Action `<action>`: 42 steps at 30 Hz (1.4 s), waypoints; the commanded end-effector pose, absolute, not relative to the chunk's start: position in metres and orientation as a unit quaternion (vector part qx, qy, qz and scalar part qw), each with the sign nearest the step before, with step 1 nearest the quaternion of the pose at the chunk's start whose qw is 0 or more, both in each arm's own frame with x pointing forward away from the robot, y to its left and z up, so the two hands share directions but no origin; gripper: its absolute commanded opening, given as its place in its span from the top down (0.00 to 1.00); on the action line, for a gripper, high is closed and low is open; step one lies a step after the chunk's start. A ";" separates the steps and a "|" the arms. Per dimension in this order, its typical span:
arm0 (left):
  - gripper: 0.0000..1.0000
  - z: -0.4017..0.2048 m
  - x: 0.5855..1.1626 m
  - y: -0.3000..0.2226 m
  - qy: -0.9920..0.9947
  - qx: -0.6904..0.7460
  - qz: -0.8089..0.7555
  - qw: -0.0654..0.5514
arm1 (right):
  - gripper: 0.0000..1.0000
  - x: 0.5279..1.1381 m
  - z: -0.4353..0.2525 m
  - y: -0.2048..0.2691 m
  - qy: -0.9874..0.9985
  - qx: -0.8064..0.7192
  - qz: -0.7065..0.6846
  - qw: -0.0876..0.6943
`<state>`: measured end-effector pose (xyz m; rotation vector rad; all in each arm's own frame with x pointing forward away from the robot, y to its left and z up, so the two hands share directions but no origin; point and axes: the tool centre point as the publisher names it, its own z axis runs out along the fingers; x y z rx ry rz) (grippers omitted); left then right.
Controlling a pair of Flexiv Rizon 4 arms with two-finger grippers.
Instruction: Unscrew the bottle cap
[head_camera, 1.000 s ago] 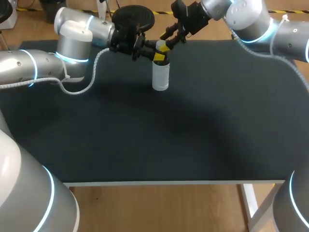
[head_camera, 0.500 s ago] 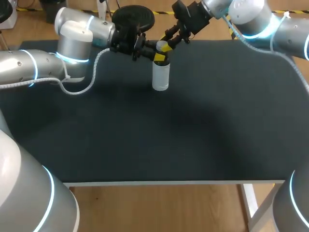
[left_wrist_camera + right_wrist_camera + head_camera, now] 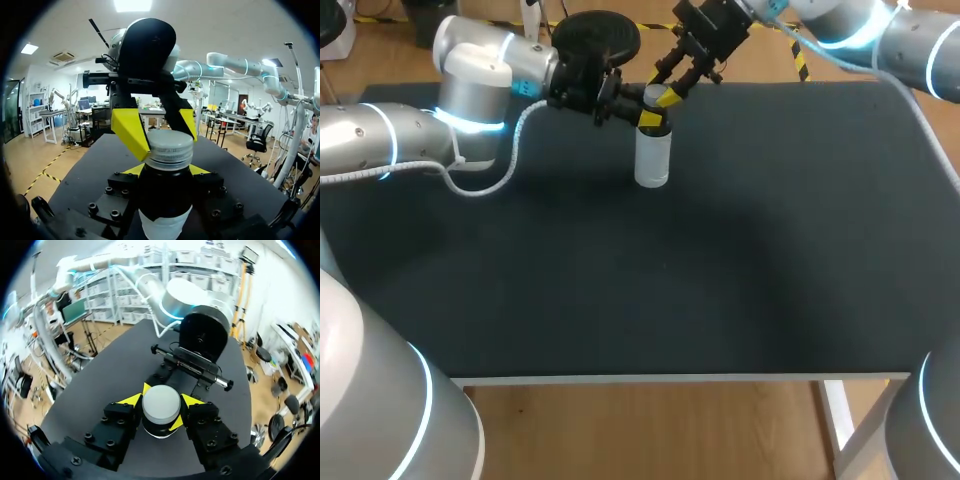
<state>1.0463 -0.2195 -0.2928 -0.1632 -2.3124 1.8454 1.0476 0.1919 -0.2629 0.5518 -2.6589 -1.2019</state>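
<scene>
A pale bottle (image 3: pixel 652 160) stands far-centre on the bench (image 3: pixel 720 260), left claw (image 3: pixel 649 120) clamped round its neck, right claw (image 3: pixel 661 96) pinching the cap (image 3: pixel 168 148) — a weak lower grip might let the bottle spin too.

The left pincer (image 3: pixel 166 175) clamps the dark neck of the bottle (image 3: pixel 165 202) at its nine and three o'clock, showing only slivers of yellow. From the bottle's twelve o'clock the right pincer (image 3: pixel 162 132) comes in over the dark tabletop (image 3: pixel 85 167). Its yellow fingers (image 3: pixel 129 131) press the ribbed cap (image 3: pixel 168 150) at ten and two o'clock.
</scene>
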 end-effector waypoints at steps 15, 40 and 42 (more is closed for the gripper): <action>1.00 -0.295 1.050 -0.219 -0.777 -0.055 0.621 0.089 | 0.00 1.048 -0.253 0.192 -0.870 0.266 -0.377 0.175; 1.00 -0.295 1.050 -0.219 -0.777 -0.055 0.621 0.089 | 0.00 1.045 -0.250 0.192 -0.919 0.001 -0.393 0.034; 1.00 -0.295 1.050 -0.219 -0.777 -0.055 0.621 0.089 | 0.00 1.045 -0.251 0.190 -0.920 -0.007 -0.391 0.030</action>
